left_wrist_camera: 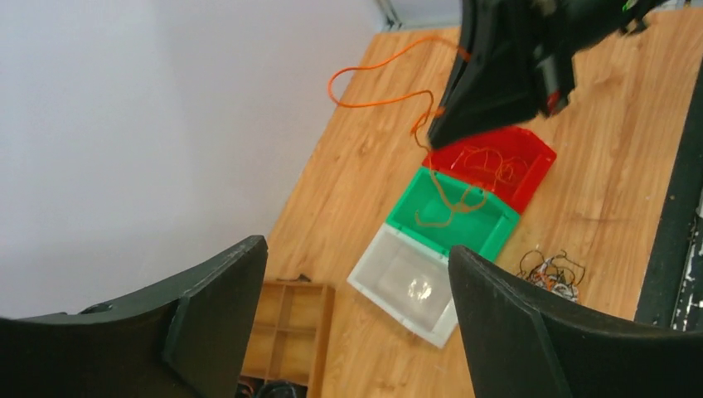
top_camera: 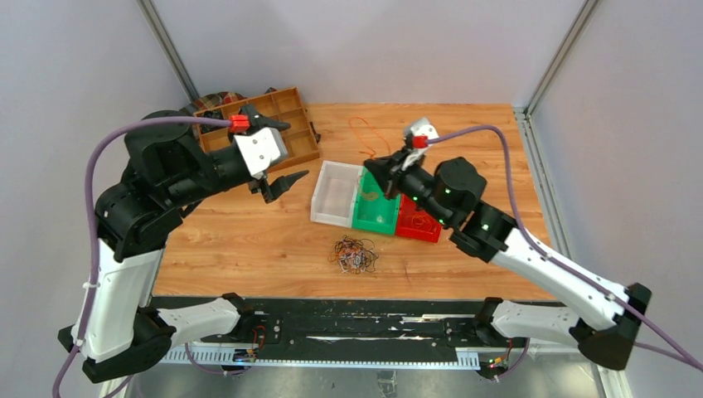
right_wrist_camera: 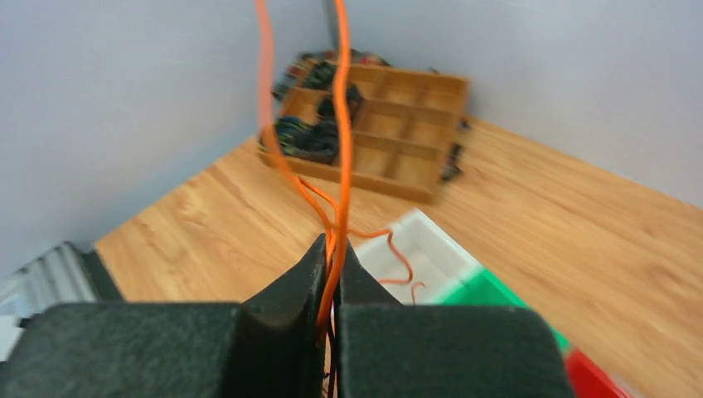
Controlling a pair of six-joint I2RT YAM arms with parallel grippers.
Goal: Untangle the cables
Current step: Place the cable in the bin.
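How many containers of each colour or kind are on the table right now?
clear bin: 1
green bin: 1
red bin: 1
wooden tray: 1
total: 4

**Orange strand lifted over the bins**

At the centre of the desk (top_camera: pixel 249 240), a clear bin (top_camera: pixel 334 192), a green bin (top_camera: pixel 377 214) and a red bin (top_camera: pixel 420 224) sit touching in a row. The right tool (top_camera: pixel 369 168) hangs over the green one, pinched shut on an orange cable (top_camera: pixel 362 131) that loops off toward 12 o'clock. The left tool (top_camera: pixel 297 150) hovers at 10 o'clock, jaws spread. A tangle of cables (top_camera: pixel 355 254) lies at 6 o'clock. A wooden tray (top_camera: pixel 286 124) sits at 11.
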